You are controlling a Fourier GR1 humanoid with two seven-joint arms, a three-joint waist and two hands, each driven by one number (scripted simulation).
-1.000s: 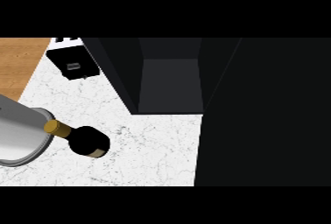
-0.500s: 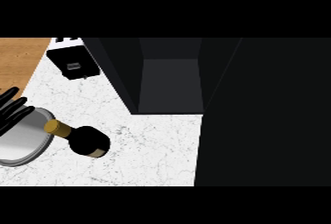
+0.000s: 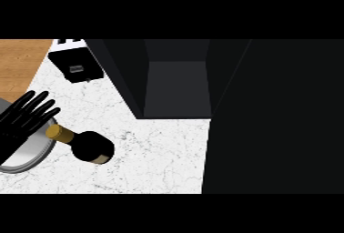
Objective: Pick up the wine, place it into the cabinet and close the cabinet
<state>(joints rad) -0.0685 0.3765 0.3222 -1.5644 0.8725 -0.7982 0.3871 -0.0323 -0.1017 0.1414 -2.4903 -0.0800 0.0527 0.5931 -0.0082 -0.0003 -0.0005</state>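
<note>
In the head view we saw the dark glass wine bottle with a gold neck [image 3: 86,144] standing on the white marbled counter [image 3: 154,154] at the lower left of the frame, seen almost from above, its long axis running from the gold neck at upper left down to the dark body at lower right. The left hand [image 3: 27,116], black with its fingers straight and spread wide, holding nothing, sat just up and left of the bottle's neck, over the grey round plate [image 3: 27,157] at the left edge; the bottle therefore lay down and to the right of that hand, close beside it but, as far as we could tell, not touched. The right hand did not show at all, so we judged the left the nearer one for the grasp. The open dark cabinet [image 3: 176,86] stood at the upper middle, well apart from the bottle, up and to the right. Against the frame half a second earlier, the hand had come further into view towards the bottle, while the bottle and cabinet had kept their places.
</note>
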